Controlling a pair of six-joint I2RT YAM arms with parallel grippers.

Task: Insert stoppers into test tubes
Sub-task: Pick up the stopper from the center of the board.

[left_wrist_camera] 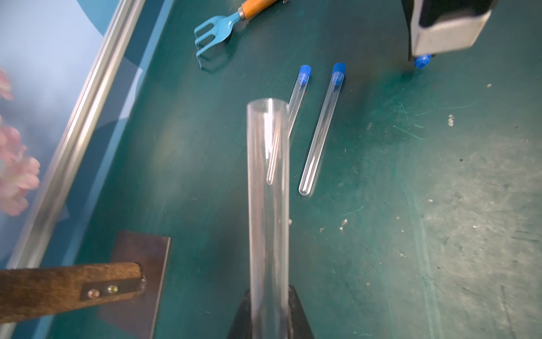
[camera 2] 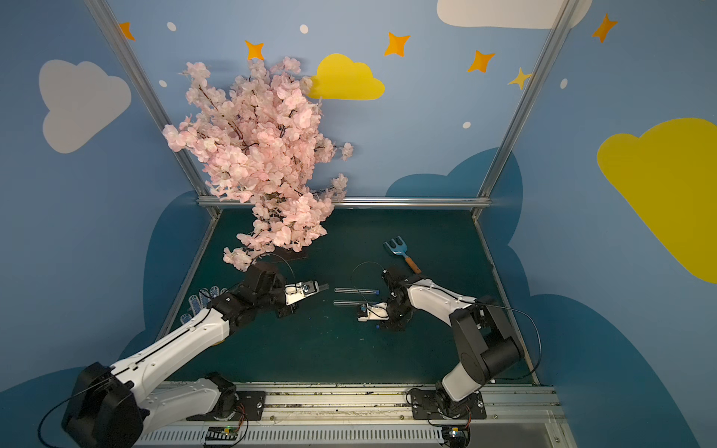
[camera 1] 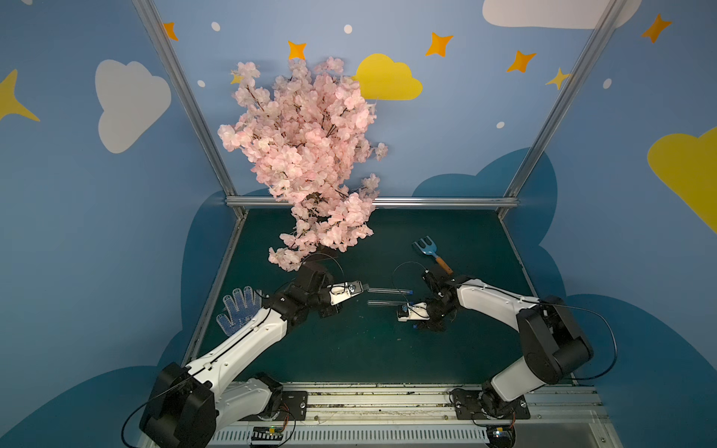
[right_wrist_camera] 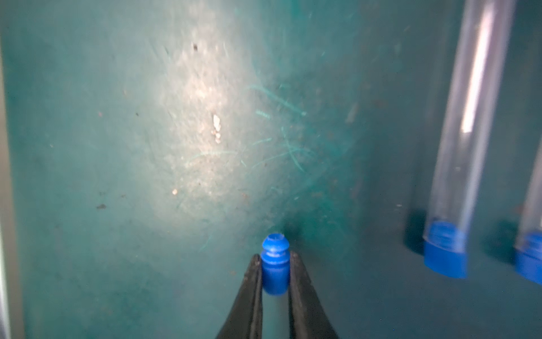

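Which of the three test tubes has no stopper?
The tube held in the left end effector: its mouth is open, while both tubes lying on the mat carry blue stoppers.

Unstoppered test tube [left_wrist_camera: 268, 190] in left end effector [left_wrist_camera: 268, 315]; two stoppered tubes [left_wrist_camera: 321, 129] side by side on desk [left_wrist_camera: 410, 205].
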